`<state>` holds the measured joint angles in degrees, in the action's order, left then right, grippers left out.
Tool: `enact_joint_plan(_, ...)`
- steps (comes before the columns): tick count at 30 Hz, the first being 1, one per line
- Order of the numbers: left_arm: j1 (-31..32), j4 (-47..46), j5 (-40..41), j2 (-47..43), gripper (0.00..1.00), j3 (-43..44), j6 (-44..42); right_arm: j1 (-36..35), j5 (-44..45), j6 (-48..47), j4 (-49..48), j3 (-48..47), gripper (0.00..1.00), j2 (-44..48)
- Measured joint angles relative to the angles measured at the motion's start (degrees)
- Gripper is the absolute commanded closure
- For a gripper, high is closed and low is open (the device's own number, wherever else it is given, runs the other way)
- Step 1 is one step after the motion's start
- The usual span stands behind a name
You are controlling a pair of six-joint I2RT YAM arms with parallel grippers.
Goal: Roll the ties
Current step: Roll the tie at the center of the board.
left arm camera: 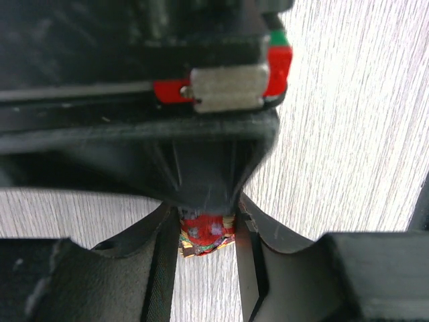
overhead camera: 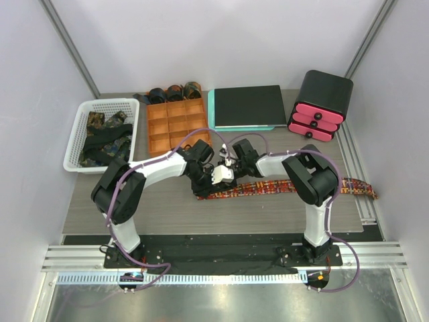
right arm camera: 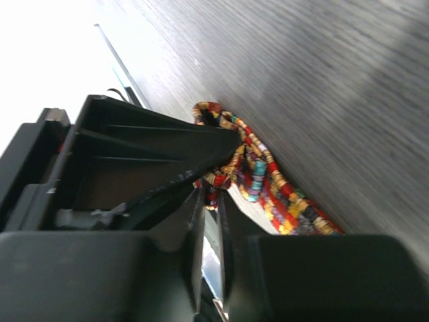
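A red-orange multicoloured check tie (overhead camera: pixel 281 187) lies stretched across the table, its far end (overhead camera: pixel 365 190) reaching the right edge. Its left end sits where both grippers meet. My left gripper (overhead camera: pixel 208 181) is partly open at that end, and the left wrist view shows a small red bunch of the tie (left arm camera: pixel 205 240) between the two black fingers (left arm camera: pixel 161 268). My right gripper (overhead camera: pixel 228 170) faces it closely. In the right wrist view its jaws stand almost together, pinching a fold of the tie (right arm camera: pixel 268 184) at the tips (right arm camera: pixel 210 194).
An orange compartment tray (overhead camera: pixel 175 126) stands behind the grippers, with dark rolled ties (overhead camera: pixel 174 91) along its back edge. A white basket (overhead camera: pixel 80 137) of dark ties sits at the left. A dark notebook (overhead camera: pixel 245 106) and a black box with pink drawers (overhead camera: pixel 320 106) stand at the back right.
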<state>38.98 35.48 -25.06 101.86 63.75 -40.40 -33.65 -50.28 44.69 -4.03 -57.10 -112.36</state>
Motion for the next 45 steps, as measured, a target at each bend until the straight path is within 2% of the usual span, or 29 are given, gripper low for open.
enact_joint_plan(1, 0.0, 0.0, 0.0, 0.0, 0.59, 0.0, 0.0, 0.0, 0.0, -0.4, 0.3, -0.1, 0.98, -0.2)
enact_joint_plan(2, 0.0, 0.0, 0.0, 0.0, 0.57, 0.0, 0.0, 0.1, 0.1, -0.7, 1.0, -0.3, 0.99, -0.3)
enact_joint_plan(10, -1.3, 0.2, -0.6, -0.3, 0.36, 0.0, 0.9, 2.5, 0.0, -3.7, 6.2, -1.2, 0.99, -0.5)
enact_joint_plan(13, -3.1, -0.1, -1.2, -1.8, 0.32, -0.6, 1.2, 3.5, -0.5, -5.0, 8.0, -1.3, 0.99, -0.5)
enact_joint_plan(17, -4.7, -0.6, -1.9, -5.4, 0.30, -3.0, 1.5, 4.7, -0.9, -6.7, 9.9, -1.2, 0.99, -0.9)
enact_joint_plan(23, -4.5, -2.7, -3.2, -5.9, 0.30, -3.7, 2.5, 5.8, -1.6, -8.1, 11.5, -1.2, 0.99, -3.0)
enact_joint_plan(29, -3.2, -4.9, -3.2, -5.0, 0.34, -3.7, 2.5, 5.9, -1.7, -9.1, 12.3, -1.6, 0.99, -3.1)
enact_joint_plan(34, -1.7, -5.0, -2.4, -3.4, 0.47, -3.5, 1.8, 5.9, -2.2, -9.4, 12.9, -2.1, 0.99, -3.7)
enact_joint_plan(36, -1.4, -4.9, -2.3, -2.9, 0.57, -3.2, 1.2, 5.9, -2.4, -9.7, 13.0, -2.4, 0.99, -3.9)
enact_joint_plan(39, -1.3, -4.8, -2.3, -2.7, 0.66, -3.1, 0.7, 5.9, -2.6, -9.7, 13.1, -2.7, 0.99, -4.1)
enact_joint_plan(45, -1.3, -4.7, -3.3, -2.9, 0.69, -2.8, 0.8, 5.8, -2.8, -9.7, 13.1, -2.8, 0.99, -4.2)
